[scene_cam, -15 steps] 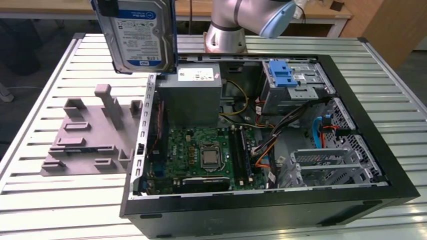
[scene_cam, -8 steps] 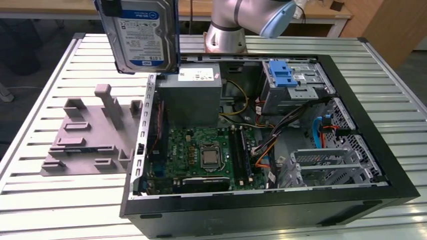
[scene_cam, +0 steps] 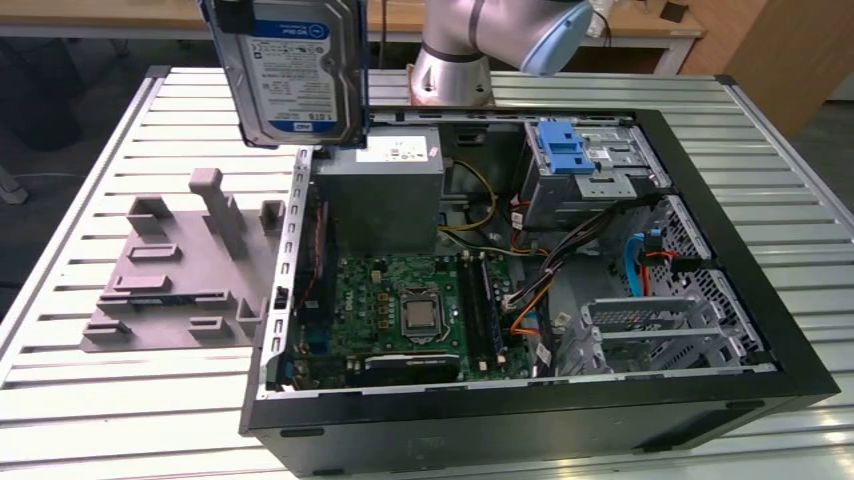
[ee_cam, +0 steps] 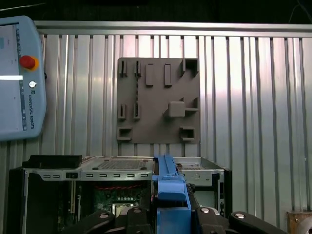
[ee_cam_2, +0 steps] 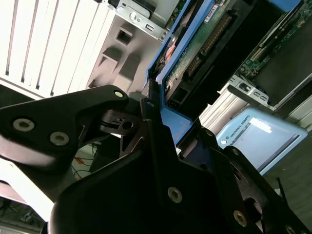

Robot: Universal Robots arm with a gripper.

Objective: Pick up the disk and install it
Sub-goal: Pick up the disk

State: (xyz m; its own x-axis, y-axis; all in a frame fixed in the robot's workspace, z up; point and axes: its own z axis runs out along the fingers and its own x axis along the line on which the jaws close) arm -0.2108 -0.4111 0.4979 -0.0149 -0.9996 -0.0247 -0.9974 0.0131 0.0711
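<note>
The disk (scene_cam: pixel 300 70), silver-grey with a white-and-blue label and a blue carrier bracket, hangs upright in the air. In the exterior view it is above the left wall of the open computer case (scene_cam: pixel 534 420), near the power-supply box (scene_cam: pixel 380 195). In the first wrist view the disk (ee_cam: pixel 170 192) is seen edge-on, with my gripper (ee_cam: pixel 171 213) shut on its blue bracket, one black finger on each side. The second wrist view shows the disk's circuit-board underside (ee_cam_2: pixel 204 44), the blue bracket and my gripper (ee_cam_2: pixel 157 114) clamped on it.
The case lies open on a slatted metal table (scene_cam: pixel 80 400), showing the motherboard (scene_cam: pixel 414 310) and cables. A metal drive cage (scene_cam: pixel 587 170) with a blue latch sits at its far right. A grey fixture plate (scene_cam: pixel 174 270) lies to the exterior view's left. A teach pendant (ee_cam: pixel 19 78) rests nearby.
</note>
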